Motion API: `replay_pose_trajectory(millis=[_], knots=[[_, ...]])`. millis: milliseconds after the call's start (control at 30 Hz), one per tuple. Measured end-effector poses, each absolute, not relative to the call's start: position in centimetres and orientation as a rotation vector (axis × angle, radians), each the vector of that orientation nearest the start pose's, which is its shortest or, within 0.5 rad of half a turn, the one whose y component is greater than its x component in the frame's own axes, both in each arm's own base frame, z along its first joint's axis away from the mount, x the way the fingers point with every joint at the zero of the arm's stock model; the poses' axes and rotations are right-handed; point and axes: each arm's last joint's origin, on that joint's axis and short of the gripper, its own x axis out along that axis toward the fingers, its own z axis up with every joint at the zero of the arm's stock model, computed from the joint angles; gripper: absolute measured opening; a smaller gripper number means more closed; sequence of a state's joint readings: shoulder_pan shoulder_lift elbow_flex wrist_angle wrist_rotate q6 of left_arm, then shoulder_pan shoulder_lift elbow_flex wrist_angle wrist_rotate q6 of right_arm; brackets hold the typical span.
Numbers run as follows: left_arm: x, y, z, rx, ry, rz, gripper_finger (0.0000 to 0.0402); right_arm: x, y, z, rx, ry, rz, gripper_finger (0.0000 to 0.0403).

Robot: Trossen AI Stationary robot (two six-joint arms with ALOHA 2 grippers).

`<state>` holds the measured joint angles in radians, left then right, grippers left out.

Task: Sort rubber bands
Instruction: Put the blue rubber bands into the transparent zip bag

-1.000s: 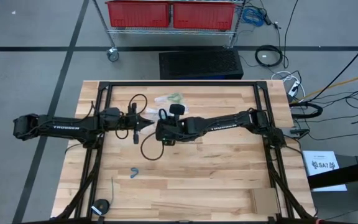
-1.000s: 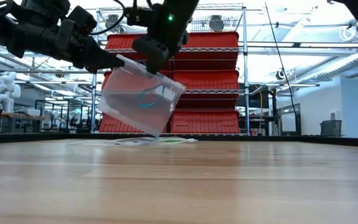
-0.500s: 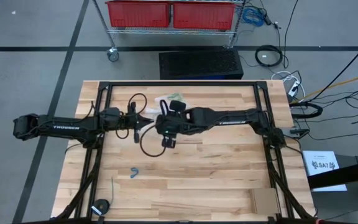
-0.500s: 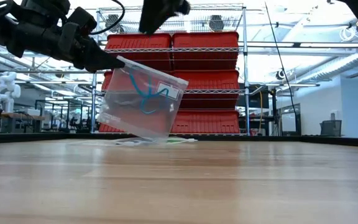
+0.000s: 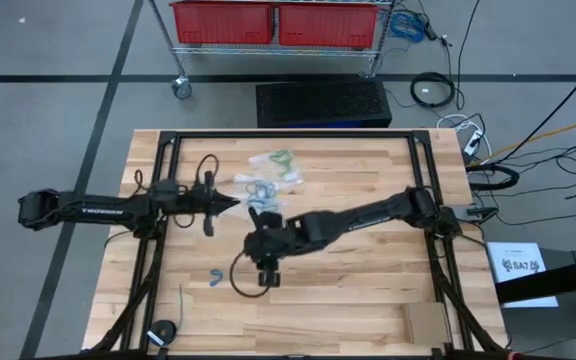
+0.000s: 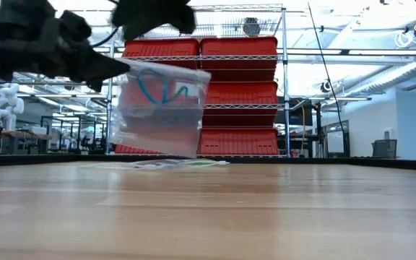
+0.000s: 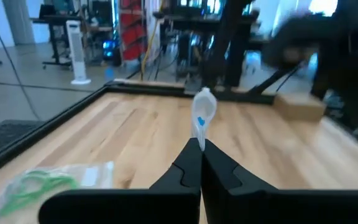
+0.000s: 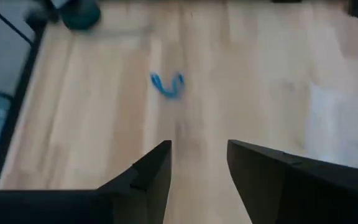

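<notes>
My left gripper (image 5: 230,203) is shut on a clear zip bag (image 6: 157,108) with bright blue rubber bands (image 6: 157,87) inside; the left wrist view shows the bag edge-on (image 7: 202,115). My right gripper (image 5: 266,275) is open above bare wood, nearer the table's near edge. A loose blue rubber band (image 5: 214,277) (image 8: 166,85) lies flat on the table ahead of its fingers. A second clear bag holding light green bands (image 5: 273,160) (image 7: 48,180) lies flat toward the far edge. My left gripper pinches the zip bag by its top edge at one corner (image 7: 199,142) (image 6: 125,68) between the two fingers, coming about level from the table's left. The bag hangs below and beyond the fingers, its mouth upward and nearly level.
The black arm frames (image 5: 158,240) run along both sides of the table. A dark round object (image 5: 163,330) sits at the near left corner and a cardboard piece (image 5: 423,320) at the near right. Black cables loop beside both wrists.
My right gripper has drawn up and away from the bag's mouth and swung toward the near edge, ending over the wood near the loose blue band. My left gripper shifted slightly leftward, still shut on the bag, and the bag has swung from tilted to nearly upright.
</notes>
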<state>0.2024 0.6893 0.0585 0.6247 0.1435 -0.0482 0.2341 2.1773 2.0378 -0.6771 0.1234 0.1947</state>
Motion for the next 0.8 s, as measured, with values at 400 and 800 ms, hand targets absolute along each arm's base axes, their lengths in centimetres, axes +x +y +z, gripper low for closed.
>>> replay_pose_trajectory(millis=[400,800], knots=[[12.8,2.0,17.7,0.001,-0.097,-0.020,0.0000,51.4,13.6,19.1,0.090,0.478,0.104,0.0188],[12.8,1.9,17.4,0.023,-0.071,-0.027,0.0000,56.2,13.5,12.9,0.136,0.476,0.081,0.0253]])
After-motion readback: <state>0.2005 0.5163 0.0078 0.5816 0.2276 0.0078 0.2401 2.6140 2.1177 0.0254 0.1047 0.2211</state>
